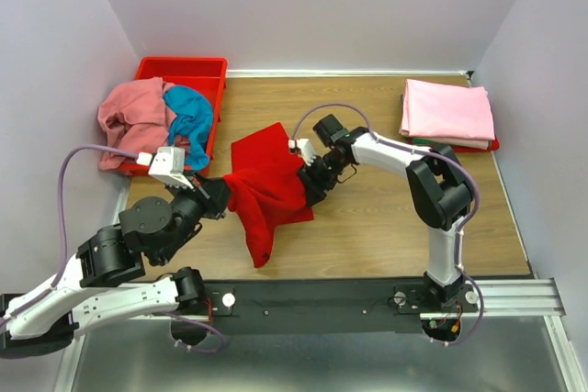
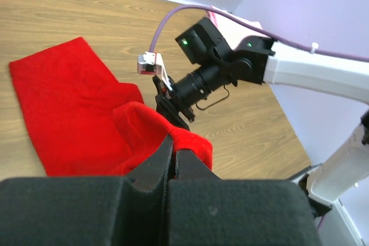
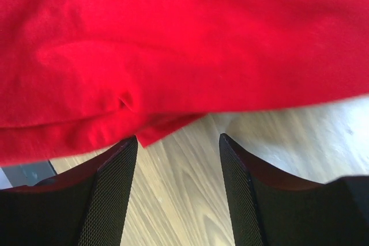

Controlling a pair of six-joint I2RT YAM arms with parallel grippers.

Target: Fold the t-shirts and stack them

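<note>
top view: red t-shirt [image 1: 269, 185] lies crumpled on the tabletop [image 1: 386, 227] near the middle, a bit left, one strip trailing toward the near edge. left end effector [image 1: 219, 199] is at its left edge, right end effector [image 1: 310, 183] at its right edge, the two facing each other across the cloth. red bin [image 1: 188, 71] sits at the far left corner with a salmon pink t-shirt [image 1: 131, 115] and a teal t-shirt [image 1: 191, 115] heaped in it and spilling over the rim. a folded light pink t-shirt [image 1: 447, 109] lies at the far right corner, well apart from the rest. left wrist view: left end effector [image 2: 173, 155] is clenched - jaws pressed together with a fold of the red t-shirt [image 2: 69, 102] pinched between them, cloth bunched up just past the tips and the rest spread flat on the tabletop [image 2: 86, 15]. right end effector [image 2: 173, 108] touches the raised hump from the far side, its wrist camera [image 2: 202, 41] above it. right wrist view: right end effector [image 3: 177, 139] is released - jaws stand apart with bare tabletop [image 3: 184, 200] between them. the red t-shirt [image 3: 184, 44] fills the upper frame, a hem corner hanging just beside the left fingertip [image 3: 130, 148], not gripped.
</note>
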